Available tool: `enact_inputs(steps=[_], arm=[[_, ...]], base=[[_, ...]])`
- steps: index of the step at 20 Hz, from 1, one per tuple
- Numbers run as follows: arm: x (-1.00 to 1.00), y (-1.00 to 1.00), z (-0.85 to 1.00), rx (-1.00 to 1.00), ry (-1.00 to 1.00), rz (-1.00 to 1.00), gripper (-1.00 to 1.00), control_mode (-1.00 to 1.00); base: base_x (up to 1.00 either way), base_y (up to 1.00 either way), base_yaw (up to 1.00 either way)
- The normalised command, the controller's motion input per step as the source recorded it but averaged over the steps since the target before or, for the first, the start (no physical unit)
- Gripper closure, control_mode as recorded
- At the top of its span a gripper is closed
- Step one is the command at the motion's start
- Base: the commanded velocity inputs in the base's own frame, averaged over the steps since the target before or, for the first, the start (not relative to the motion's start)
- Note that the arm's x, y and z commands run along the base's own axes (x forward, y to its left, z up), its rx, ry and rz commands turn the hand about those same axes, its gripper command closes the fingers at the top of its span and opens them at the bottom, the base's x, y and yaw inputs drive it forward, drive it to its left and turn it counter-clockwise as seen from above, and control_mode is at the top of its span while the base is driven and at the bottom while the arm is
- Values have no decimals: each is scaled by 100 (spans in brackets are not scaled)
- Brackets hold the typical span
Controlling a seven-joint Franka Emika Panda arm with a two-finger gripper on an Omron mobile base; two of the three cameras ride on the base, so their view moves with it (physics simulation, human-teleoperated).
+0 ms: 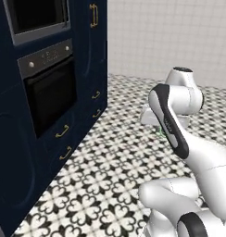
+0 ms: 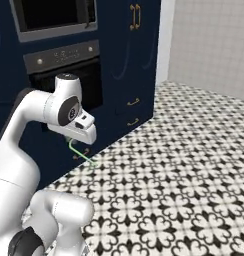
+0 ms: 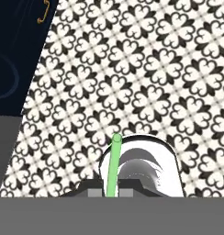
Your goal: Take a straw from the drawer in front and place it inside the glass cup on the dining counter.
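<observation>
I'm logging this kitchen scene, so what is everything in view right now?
Thin light green drinking straw: one, held in the pincer, above the floor.
Dark navy blue cabinet wall: one, left side.
Black built-in oven with steel control panel: one, set in the cabinets.
Small curved brass drawer handles: several, on the lower navy fronts.
Black-and-white patterned tile floor: underfoot.
White tiled wall: behind.
Pincer: one, dark tips, shut on the straw.
</observation>
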Motion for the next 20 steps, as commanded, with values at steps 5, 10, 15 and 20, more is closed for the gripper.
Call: enact_inputs(steps=[5, 10, 15, 20], arm=[[0, 0, 0, 0, 0, 0, 100, 100], [0, 0, 0, 0, 0, 0, 100, 100], [0, 0, 0, 0, 0, 0, 100, 100], [0, 0, 0, 0, 0, 0, 100, 100]], base=[[100, -60, -36], [100, -46, -25], [100, -24, -25], [100, -13, -29]])
